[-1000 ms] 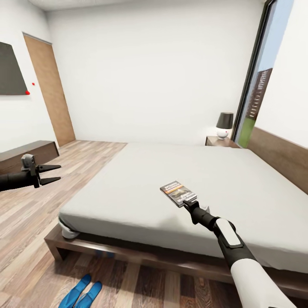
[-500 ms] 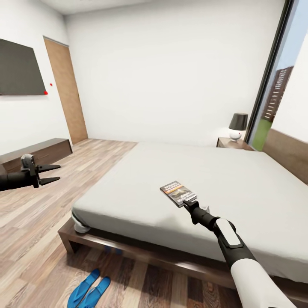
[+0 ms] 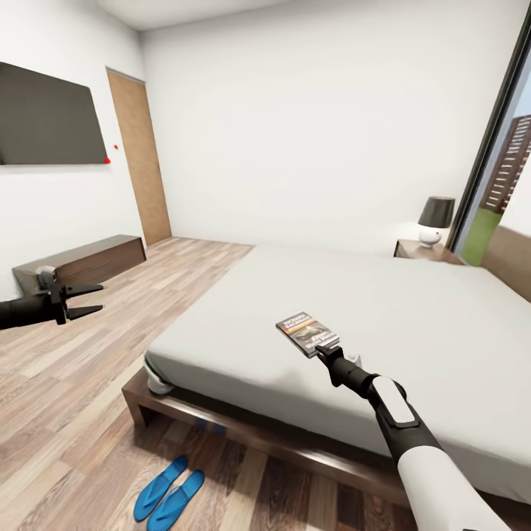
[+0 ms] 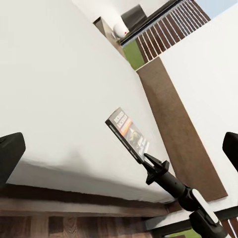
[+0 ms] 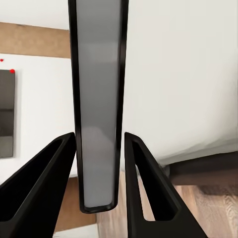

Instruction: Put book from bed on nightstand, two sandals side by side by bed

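Swung leftward since before, book (image 3: 307,333) clamped in right gripper (image 3: 322,347) over grey bed (image 3: 413,310), left gripper (image 3: 88,300) apart, sandals (image 3: 169,496) paired on plank floor (image 3: 81,413) near left.

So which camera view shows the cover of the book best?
The head view: the book faces the camera there, with its title band and picture visible, held above the bed. The left wrist view shows the cover slanted but larger. The right wrist view shows its edge between the fingers.

mattress (image 3: 383,310): open | nightstand (image 3: 429,253): lamp (image 3: 435,220) on top | floor (image 3: 88,413): sandals (image 3: 169,494)
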You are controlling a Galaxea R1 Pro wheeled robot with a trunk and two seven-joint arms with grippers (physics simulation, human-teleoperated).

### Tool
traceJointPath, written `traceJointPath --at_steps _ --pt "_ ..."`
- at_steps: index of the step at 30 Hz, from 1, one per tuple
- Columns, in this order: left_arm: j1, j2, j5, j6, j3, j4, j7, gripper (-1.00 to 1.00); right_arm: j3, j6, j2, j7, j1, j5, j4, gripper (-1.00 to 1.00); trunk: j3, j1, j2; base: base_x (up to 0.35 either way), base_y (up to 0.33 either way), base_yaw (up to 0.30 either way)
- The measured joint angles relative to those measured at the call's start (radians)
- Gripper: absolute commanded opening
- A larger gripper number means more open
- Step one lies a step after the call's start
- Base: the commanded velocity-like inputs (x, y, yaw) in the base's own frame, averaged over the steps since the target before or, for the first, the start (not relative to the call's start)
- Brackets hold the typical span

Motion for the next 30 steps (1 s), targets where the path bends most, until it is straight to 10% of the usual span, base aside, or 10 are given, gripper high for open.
traceJointPath --at_steps 19,30 --pt "0.0 0.083 0.0 -0.127 -0.001 0.175 0.001 1.0 0.0 0.0 0.0 0.0 -0.001 -0.003 0.0 -1.0 0.0 0.0 0.0 0.0 0.0 0.171" --pt "0.021 0.132 -0.007 -0.325 -0.007 0.375 0.04 1.0 0.0 0.0 0.0 0.0 0.0 -0.002 0.0 -1.0 0.0 0.0 0.0 0.0 0.0 0.17"
